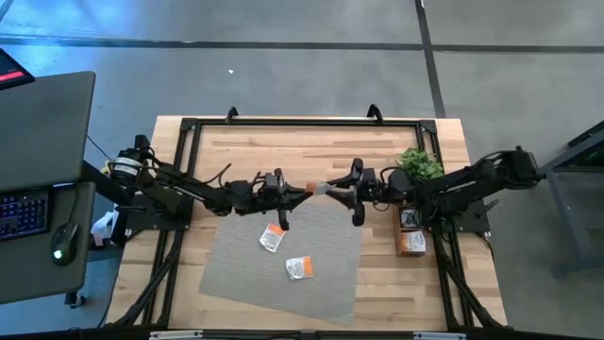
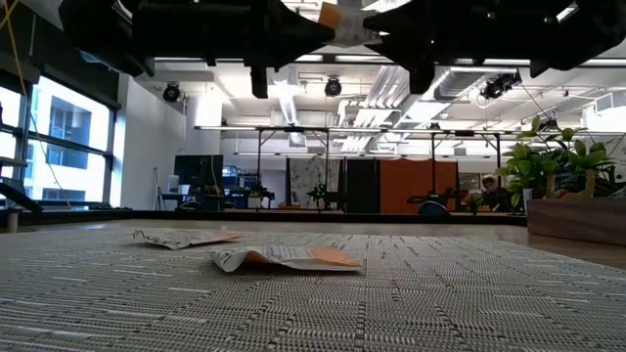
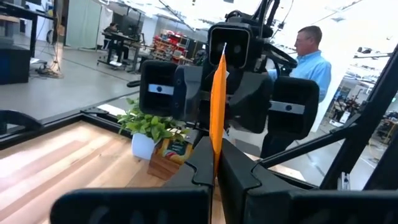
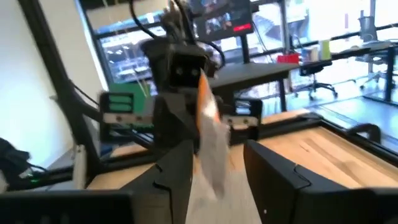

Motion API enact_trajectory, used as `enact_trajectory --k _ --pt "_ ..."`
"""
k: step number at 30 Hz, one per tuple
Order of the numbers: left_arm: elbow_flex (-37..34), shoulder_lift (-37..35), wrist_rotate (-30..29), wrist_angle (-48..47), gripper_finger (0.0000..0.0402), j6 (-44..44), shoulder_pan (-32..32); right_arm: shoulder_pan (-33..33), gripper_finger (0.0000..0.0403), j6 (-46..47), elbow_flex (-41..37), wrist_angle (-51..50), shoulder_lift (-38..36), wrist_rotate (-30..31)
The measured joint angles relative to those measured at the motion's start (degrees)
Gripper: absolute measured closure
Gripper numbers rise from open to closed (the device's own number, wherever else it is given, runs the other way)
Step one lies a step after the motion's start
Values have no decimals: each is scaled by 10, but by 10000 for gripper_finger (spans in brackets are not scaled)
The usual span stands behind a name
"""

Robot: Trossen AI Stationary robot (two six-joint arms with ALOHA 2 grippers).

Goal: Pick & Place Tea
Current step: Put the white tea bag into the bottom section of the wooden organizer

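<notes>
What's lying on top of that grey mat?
Two tea sachets lie flat on the grey mat. Anything beneath the mat is hidden. A third sachet hangs above, pinched by the left gripper.

Light wood table (image 1: 245,151), black-framed. Directly on it: grey mat (image 1: 321,274) w/ two tea sachets (image 1: 273,237) (image 1: 300,268); potted plant (image 1: 420,164); brown tray (image 1: 411,243), prob. holding more sachets.

High view looks straight down on the table (image 1: 245,142); low view skims level across the mat (image 2: 313,303) into the room. Wrist views face each other, close; both frame a raised sachet (image 3: 218,99) at centre.
</notes>
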Motion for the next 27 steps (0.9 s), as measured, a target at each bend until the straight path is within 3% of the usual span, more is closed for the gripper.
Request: enact_trajectory --k 9,17,27 --pt "0 0 -20 -5 401 0 0 -5 392 -28 0 -13 3 6" --pt "0 -1 -45 -58 383 -4 0 15 399 -45 -1 -29 3 41" --pt "30 0 -40 -177 271 -11 0 63 401 -26 -1 -113 -20 131"
